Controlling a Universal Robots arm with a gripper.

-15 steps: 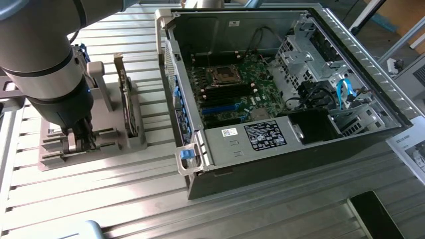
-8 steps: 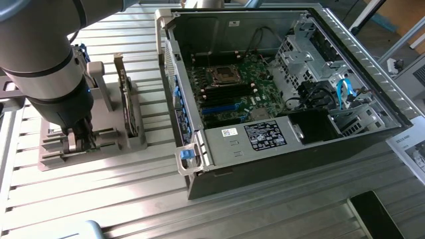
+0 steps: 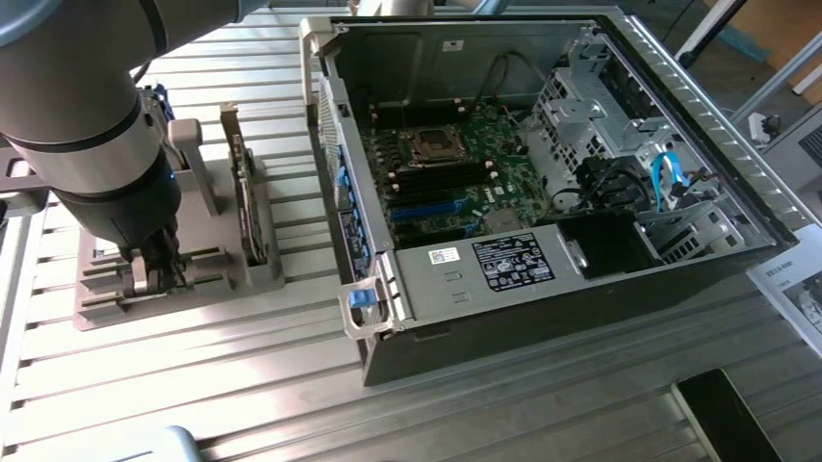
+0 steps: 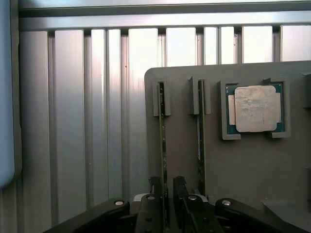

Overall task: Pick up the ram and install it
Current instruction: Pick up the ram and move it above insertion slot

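One ram stood edgewise in the grey holder, straddled by the gripper, jaws narrowly parted, not clamped.

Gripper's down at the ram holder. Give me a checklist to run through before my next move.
1. Gripper lined up on a ram: ok. The fingers straddle the stick farther from the processor.
2. Ram clamped: not ok. The jaws stand open, with a gap beside the stick.
3. Other ram clear of the fingers: ok. It stands apart in its own slot.
4. Ram on edge in the holder: ok.
5. Case open, motherboard exposed: ok.
6. Memory slot latches open: cannot tell.
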